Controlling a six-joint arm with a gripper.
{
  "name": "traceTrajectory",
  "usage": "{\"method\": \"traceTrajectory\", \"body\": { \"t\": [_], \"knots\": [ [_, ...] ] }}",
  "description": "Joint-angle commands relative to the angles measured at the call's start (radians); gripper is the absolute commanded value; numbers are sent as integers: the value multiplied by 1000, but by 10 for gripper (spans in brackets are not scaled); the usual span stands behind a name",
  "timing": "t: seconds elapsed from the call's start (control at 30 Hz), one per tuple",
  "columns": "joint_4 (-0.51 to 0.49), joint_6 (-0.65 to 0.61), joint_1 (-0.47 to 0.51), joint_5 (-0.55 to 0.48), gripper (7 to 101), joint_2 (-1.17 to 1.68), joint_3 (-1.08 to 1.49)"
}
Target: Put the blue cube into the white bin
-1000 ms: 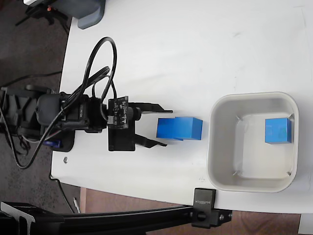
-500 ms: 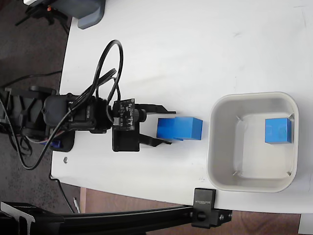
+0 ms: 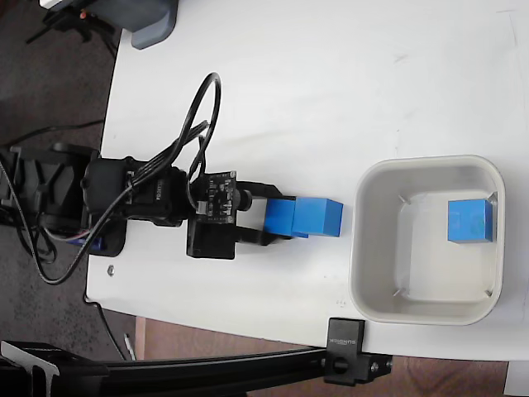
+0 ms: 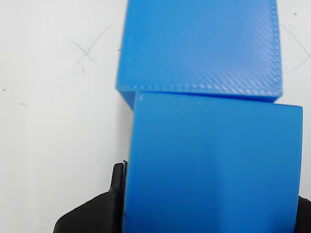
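A lab-like robot test bench: bare white table [image 3: 331, 74], clamped camera mount [image 3: 347, 351], loose cables [image 3: 194, 124]

Fixed view overhead; wrist view close on shared blue cube [image 4: 209, 165]

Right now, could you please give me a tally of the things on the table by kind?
Blue cubes: 3, namely the near cube between the gripper fingers, the next cube touching it, and the cube in the bin
White bin: 1
Total: 4
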Motion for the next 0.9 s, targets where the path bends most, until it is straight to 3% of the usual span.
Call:
{"method": "traceTrajectory", "body": {
  "t": [0.03,0.3,0.53,0.9],
  "knots": [
    [-15,0,-6,14,535,84,-9],
    [20,0,-5,11,516,133,3],
    [149,-18,14,9,516,268,-2],
    [328,-83,21,-14,516,138,-351]
  ]
}}
